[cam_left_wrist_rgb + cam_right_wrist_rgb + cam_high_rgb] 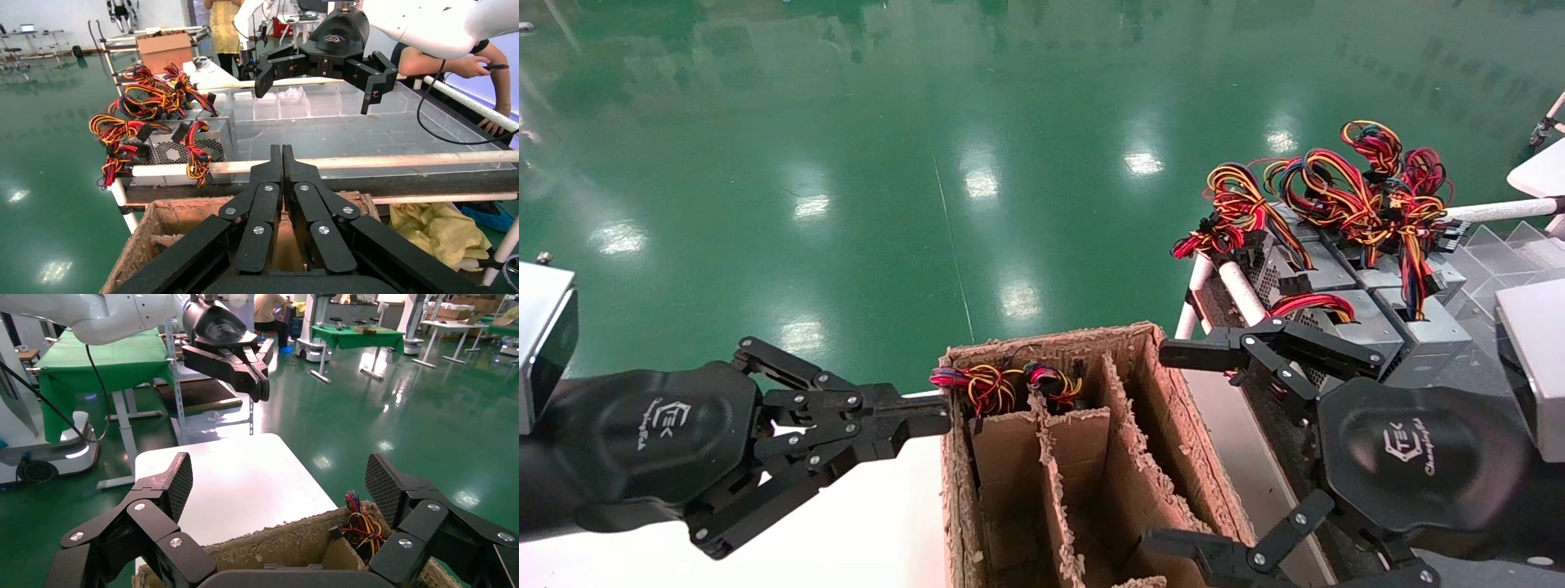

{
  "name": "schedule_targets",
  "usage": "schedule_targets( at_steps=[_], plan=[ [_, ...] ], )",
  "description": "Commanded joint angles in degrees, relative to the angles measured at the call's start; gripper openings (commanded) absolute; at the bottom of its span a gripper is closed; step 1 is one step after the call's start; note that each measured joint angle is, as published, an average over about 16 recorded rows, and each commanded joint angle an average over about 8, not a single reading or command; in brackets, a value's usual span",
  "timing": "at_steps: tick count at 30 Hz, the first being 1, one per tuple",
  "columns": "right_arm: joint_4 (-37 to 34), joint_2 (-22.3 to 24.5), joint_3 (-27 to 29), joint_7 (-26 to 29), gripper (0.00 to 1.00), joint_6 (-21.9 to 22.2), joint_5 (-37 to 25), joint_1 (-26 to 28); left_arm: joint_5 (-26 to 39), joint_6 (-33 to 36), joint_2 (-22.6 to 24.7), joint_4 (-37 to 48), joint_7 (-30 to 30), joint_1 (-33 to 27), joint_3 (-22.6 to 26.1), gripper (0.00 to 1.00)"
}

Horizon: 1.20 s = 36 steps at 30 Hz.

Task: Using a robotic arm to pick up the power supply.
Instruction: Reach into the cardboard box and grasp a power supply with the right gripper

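- Zero progress on the actual pick so far, going by how things lie: neither gripper is holding anything.
- The right gripper [1197,445], black linkage fingers on a black logo-marked body, has its fingers spread wide and hangs over the right side of the torn brown cardboard box with dividers [1164,408], between that box and the rack.
- The left gripper [936,420], same black build, has its fingers pressed together with nothing between them. It sits just beside the box's left wall, above the white tabletop [862,531].
- The power supply, a grey sheet-metal box with a knotted bundle of red, yellow, blue and black wires [1369,322], looks like the nearest of several similar units packed on the rack of white tubes [1242,290] to the robot's right. I can't say for sure which one is the target, they're crowded and the wires overlap.
- A couple of wire bundles [989,384] also poke out of the box's far compartments, so something's already stowed in there.
- Still left, as I read it: bring the open right gripper onto that unit, close on the metal case rather than the wires, and lift it clear. Basically everything.
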Motion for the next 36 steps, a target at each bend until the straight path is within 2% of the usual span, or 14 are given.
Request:
schedule_targets(
  at_steps=[1, 8, 9, 28, 36],
  plan=[
    [0.0, 0.0, 0.0, 0.0, 1.00, 0.0, 0.0, 0.0, 0.0, 0.0, 0.0, 0.0, 0.0, 0.0, 0.0, 0.05],
    [0.0, 0.0, 0.0, 0.0, 1.00, 0.0, 0.0, 0.0, 0.0, 0.0, 0.0, 0.0, 0.0, 0.0, 0.0, 0.92],
    [0.0, 0.0, 0.0, 0.0, 1.00, 0.0, 0.0, 0.0, 0.0, 0.0, 0.0, 0.0, 0.0, 0.0, 0.0, 1.00],
    [-1.0, -0.7, -0.4, 0.0, 1.00, 0.5, -0.6, -0.1, 0.0, 0.0, 0.0, 0.0, 0.0, 0.0, 0.0, 1.00],
    [-3.7, -2.8, -3.1, 1.7, 1.00, 5.3, -6.9, 1.5, 0.0, 0.0, 0.0, 0.0, 0.0, 0.0, 0.0, 1.00]
  ],
)
